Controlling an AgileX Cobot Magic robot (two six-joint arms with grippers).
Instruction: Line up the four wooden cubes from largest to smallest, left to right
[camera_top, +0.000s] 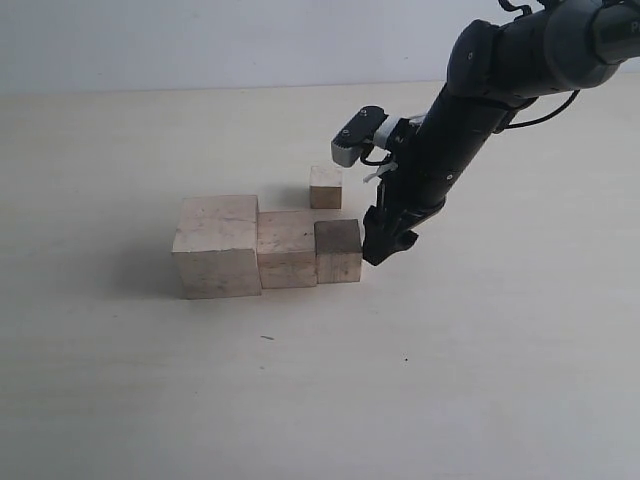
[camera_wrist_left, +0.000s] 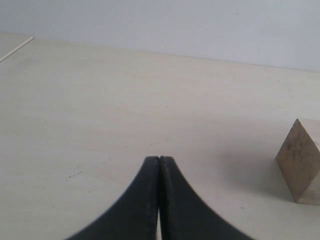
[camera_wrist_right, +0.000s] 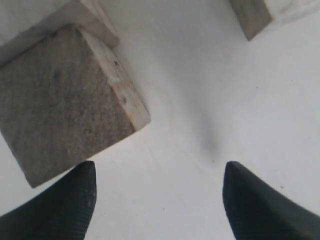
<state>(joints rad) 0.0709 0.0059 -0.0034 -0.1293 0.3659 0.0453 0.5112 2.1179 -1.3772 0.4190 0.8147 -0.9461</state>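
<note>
Three of the four wooden cubes stand touching in a row: the largest (camera_top: 216, 245) on the left, the second (camera_top: 287, 248), then the third (camera_top: 338, 250). The smallest cube (camera_top: 325, 187) sits alone just behind the row. My right gripper (camera_top: 385, 245) hangs low, right next to the third cube's right side. It is open and empty (camera_wrist_right: 157, 200), with the third cube (camera_wrist_right: 70, 105) just off one fingertip and the smallest (camera_wrist_right: 255, 12) farther ahead. My left gripper (camera_wrist_left: 159, 159) is shut on nothing, with one cube (camera_wrist_left: 302, 162) at the frame's edge.
The pale tabletop (camera_top: 470, 380) stretches bare around the cubes. The right arm (camera_top: 470, 110) slants down from the upper right. A pale wall (camera_top: 200, 40) closes off the far side of the table.
</note>
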